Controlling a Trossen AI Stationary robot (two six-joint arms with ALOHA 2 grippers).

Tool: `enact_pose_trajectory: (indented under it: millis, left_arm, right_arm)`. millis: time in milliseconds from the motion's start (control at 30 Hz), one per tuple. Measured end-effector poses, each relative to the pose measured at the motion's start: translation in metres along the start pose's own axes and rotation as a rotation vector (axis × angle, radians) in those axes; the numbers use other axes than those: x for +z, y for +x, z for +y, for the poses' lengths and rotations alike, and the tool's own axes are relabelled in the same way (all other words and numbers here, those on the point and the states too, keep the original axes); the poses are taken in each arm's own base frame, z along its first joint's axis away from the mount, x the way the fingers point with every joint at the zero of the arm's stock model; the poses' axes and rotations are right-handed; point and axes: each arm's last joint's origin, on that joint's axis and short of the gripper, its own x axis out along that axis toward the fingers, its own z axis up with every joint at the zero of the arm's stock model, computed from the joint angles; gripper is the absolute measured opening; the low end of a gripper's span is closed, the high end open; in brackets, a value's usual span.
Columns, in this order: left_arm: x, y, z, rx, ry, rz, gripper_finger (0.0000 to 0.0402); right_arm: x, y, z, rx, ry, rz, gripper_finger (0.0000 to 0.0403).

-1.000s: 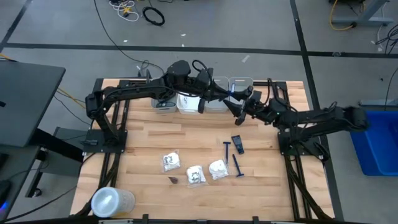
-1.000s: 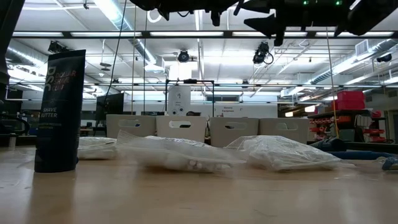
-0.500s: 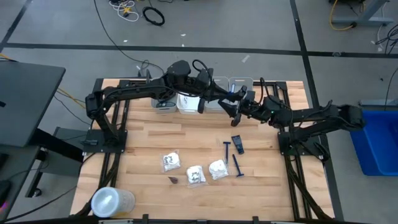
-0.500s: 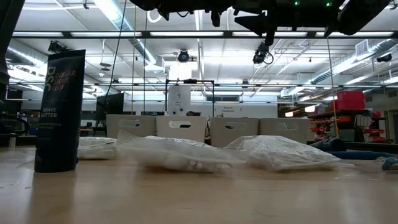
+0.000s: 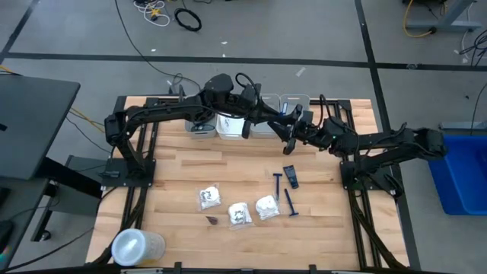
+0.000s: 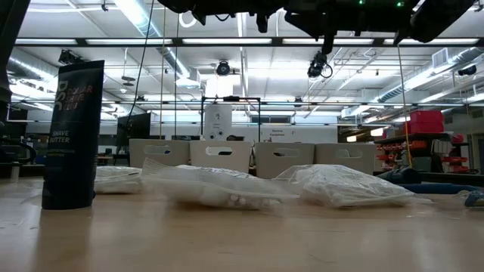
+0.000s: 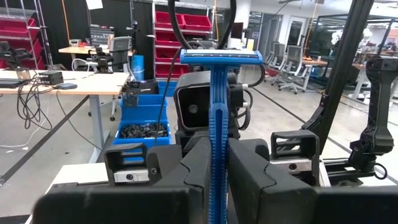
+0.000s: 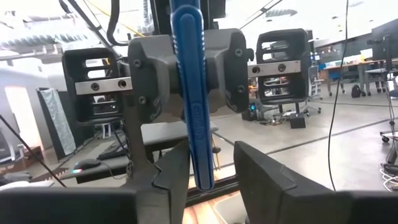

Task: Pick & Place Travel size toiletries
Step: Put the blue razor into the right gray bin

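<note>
High above the far side of the table [image 5: 183, 179], the two arms meet nose to nose. The left gripper [image 7: 217, 168] pinches a blue razor [image 7: 218, 118] by its handle, with the blade end pointing up. The right gripper [image 8: 211, 171] faces it. Its two fingers sit on each side of the razor's handle with a little gap showing, so they do not seem to squeeze it yet. It looks like one arm is passing the razor to the other.

This happens in the air just in front of the row of bins [image 5: 251, 122] at the back edge of the table. From above, a few small things seem to lie in the bins, but it is hard to tell what they are.

Lots of things are still out on the wood. Three white packets [image 5: 237, 213] lie near the front, with a small dark piece [image 5: 212, 220] beside them. Two more blue razors [image 5: 290, 202] and a dark case [image 5: 291, 176] lie a bit to the right of the packets. A tall dark pouch [image 6: 72, 136] stands close to the low camera.

So the job looks only partly done. This razor is on its way, and about six more little things still wait to be picked up.
</note>
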Motion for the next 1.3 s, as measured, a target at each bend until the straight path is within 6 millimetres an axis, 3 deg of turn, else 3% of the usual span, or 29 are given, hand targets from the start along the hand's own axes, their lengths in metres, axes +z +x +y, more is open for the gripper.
enact_pose_trajectory:
  millis: [267,600,967,1300]
  left_arm:
    - [0.000,0.000,0.000,0.003,0.002,0.000,0.0044]
    - [-0.001,0.000,0.000,0.006,0.026,0.006,0.0072]
    - [-0.003,-0.001,0.002,0.008,0.006,0.028,0.0147]
    - [0.007,-0.023,0.019,0.047,-0.034,0.052,0.0200]
  right_arm:
    - [0.000,0.000,0.000,0.003,-0.002,0.000,0.0099]
    - [0.000,0.000,0.001,0.026,-0.003,0.004,0.0063]
    - [0.000,0.000,0.001,0.024,-0.011,0.004,0.0051]
    - [0.003,-0.001,0.000,0.022,-0.012,-0.004,0.0050]
